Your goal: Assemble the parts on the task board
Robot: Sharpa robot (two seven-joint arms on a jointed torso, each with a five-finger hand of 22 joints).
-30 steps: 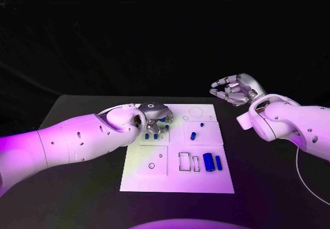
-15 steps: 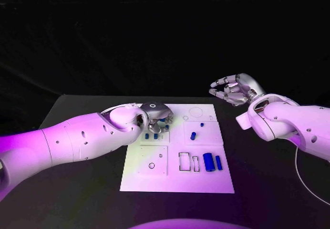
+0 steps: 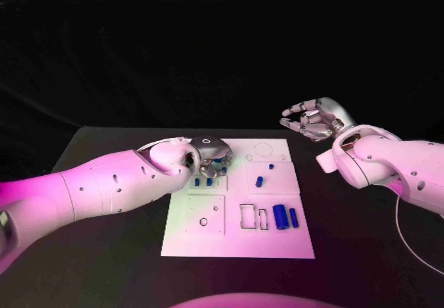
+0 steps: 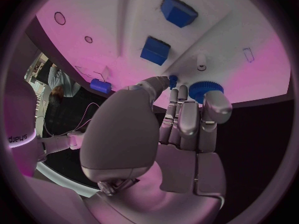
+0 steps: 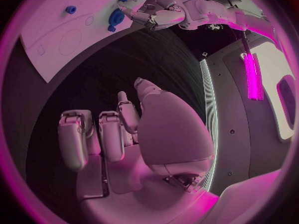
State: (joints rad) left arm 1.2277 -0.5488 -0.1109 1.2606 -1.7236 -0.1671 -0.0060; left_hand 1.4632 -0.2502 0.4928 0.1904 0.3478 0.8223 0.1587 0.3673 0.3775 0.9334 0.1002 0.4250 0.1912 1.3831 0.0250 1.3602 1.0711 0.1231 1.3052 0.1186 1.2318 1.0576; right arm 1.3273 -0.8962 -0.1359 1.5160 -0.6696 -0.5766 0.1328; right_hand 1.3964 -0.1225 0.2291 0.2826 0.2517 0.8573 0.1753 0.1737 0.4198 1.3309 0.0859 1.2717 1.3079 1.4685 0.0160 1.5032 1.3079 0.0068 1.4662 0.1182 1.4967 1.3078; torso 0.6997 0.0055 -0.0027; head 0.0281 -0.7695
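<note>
A flat white rectangular task board (image 3: pixel 236 247) lies in the middle of the black table (image 3: pixel 92 256), carrying small blue parts: two short blue pegs (image 3: pixel 203 182) standing side by side in its far-left panel, a small blue peg (image 3: pixel 271 167) and a longer blue peg (image 3: pixel 260 182) in the far-right panel, and a thick blue cylinder (image 3: pixel 280 217) beside a thinner blue cylinder (image 3: pixel 294 218) lying at the near right, just right of two empty rectangular cut-outs (image 3: pixel 255 217). The left hand (image 3: pixel 209 156) is lowered over the board's far-left area, fingers bunched together and pointing down; in the left wrist view its thumb and fingertips (image 4: pixel 179 92) close around a tiny blue piece, with a round blue ridged knob-like part (image 4: pixel 206 90) just beyond the fingers, so it appears to be gripping the tiny piece. The right hand (image 3: pixel 315 119) is raised in the air off the board's far-right corner, well apart from it, fingers loosely curled and spread, holding nothing.
</note>
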